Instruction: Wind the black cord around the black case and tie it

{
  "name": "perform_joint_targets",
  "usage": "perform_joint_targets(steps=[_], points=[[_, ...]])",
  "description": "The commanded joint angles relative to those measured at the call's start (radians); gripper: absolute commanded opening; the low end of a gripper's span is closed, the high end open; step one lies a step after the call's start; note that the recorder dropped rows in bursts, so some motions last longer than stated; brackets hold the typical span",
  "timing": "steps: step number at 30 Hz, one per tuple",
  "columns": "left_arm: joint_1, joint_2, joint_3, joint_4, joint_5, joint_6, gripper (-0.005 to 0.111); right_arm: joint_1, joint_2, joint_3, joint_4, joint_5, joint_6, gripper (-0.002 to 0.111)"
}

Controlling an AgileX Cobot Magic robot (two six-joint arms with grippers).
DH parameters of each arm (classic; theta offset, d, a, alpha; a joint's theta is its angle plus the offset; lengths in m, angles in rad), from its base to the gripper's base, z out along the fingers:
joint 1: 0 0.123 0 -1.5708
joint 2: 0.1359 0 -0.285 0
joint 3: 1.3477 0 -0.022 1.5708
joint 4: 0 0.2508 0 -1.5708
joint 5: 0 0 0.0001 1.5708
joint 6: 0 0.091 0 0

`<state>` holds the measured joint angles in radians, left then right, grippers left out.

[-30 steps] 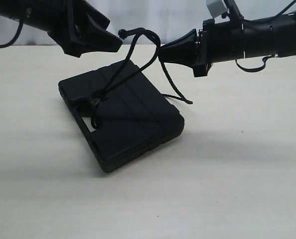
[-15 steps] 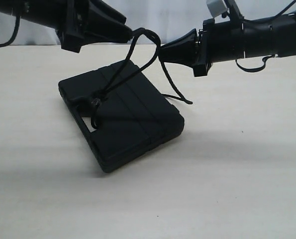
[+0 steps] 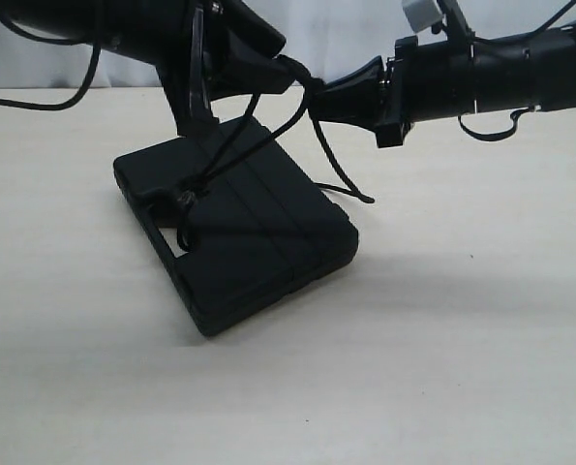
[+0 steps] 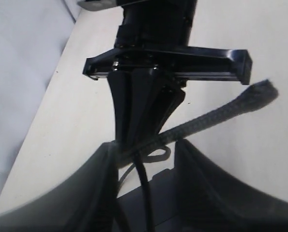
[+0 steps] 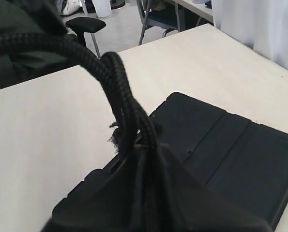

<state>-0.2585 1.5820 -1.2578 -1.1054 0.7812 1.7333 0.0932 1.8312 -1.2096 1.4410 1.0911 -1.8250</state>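
Note:
The black case (image 3: 234,223) lies flat on the table, left of centre, with the black cord (image 3: 268,136) crossing its lid to a knot (image 3: 184,201) by the slot handle. Two strands rise from the case to my right gripper (image 3: 315,102), which is shut on the cord above the case's far edge. In the right wrist view the cord (image 5: 119,92) arches out of the shut tips (image 5: 139,150) over the case (image 5: 231,145). My left gripper (image 3: 292,73) meets it tip to tip. Its jaws (image 4: 146,145) stand open, with the cord (image 4: 216,113) and the right gripper's tip between them.
A bend of the cord lies on the table right of the case. A robot cable (image 3: 36,102) hangs under the left arm. A white curtain (image 3: 336,29) backs the table. Chairs (image 5: 85,24) stand beyond the table's edge.
My left gripper has swung right to the top of the cord loop beside the right gripper, and its jaws have narrowed. The right gripper and the case have stayed put.

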Motion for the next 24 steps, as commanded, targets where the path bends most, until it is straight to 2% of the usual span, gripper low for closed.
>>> perform_joint_targets(steps=[1,10,20,22,24], points=[[-0.008,0.009,-0.001,-0.002,-0.034,0.029,0.038,0.002,-0.008,-0.006,0.012,0.012,0.009,0.004],[-0.01,0.067,-0.001,-0.022,-0.039,0.142,0.038,0.002,-0.008,-0.006,0.012,0.017,0.031,0.004],[-0.01,0.067,-0.001,-0.12,-0.051,0.211,0.036,0.002,-0.008,-0.006,0.012,0.017,0.033,0.004],[-0.01,0.067,-0.001,-0.119,-0.045,0.211,0.027,0.002,-0.008,-0.006,0.012,0.017,0.033,0.004],[-0.01,0.067,-0.001,-0.119,-0.027,0.211,0.012,0.002,-0.008,-0.006,0.012,0.017,0.035,0.005]])
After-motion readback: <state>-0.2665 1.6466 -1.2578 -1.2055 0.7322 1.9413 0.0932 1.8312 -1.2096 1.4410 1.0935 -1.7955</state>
